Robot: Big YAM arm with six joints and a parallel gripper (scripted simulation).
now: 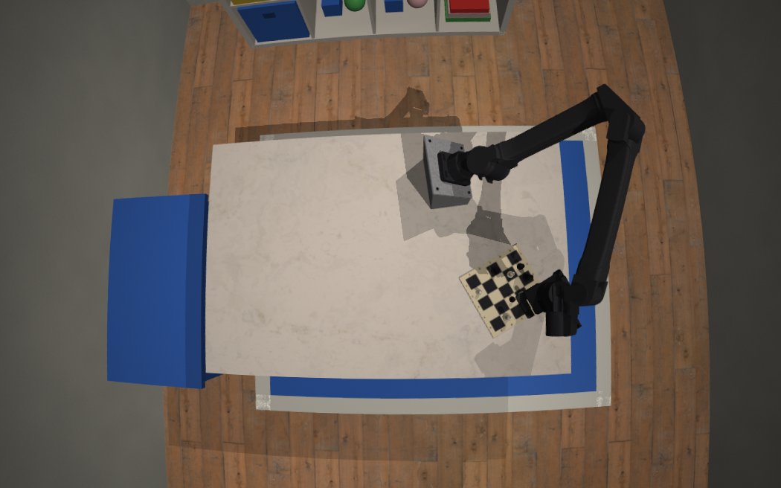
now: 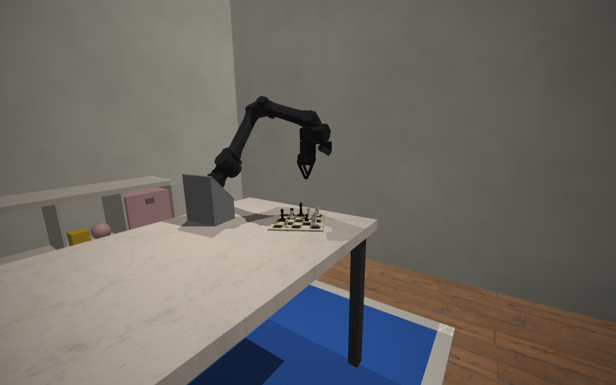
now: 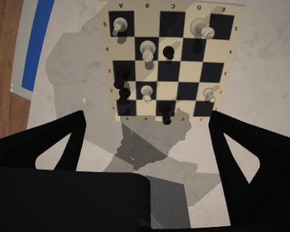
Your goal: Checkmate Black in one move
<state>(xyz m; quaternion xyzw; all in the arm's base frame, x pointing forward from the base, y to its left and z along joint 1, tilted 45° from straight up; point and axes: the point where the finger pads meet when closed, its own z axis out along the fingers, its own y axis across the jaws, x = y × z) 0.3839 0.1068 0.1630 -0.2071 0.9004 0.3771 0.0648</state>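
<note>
A small five-by-five chessboard [image 3: 170, 64] lies near the table's right edge; it also shows in the overhead view [image 1: 499, 289] and the side view [image 2: 297, 222]. In the wrist view several white pieces stand on it, such as one at the far left corner [image 3: 119, 26], one at the far right [image 3: 201, 29], one in the second row [image 3: 148, 49] and one lower [image 3: 146, 92]. Black pieces stand at the left [image 3: 122, 76], middle [image 3: 168, 52] and near edge [image 3: 165, 112]. My gripper [image 2: 305, 171] hangs open and empty well above the board's near side.
A grey wedge-shaped block [image 1: 445, 171] holds the arm's base at the table's back. A blue box [image 1: 157, 289] stands against the table's left end. A shelf with coloured objects [image 1: 369, 12] stands beyond the table.
</note>
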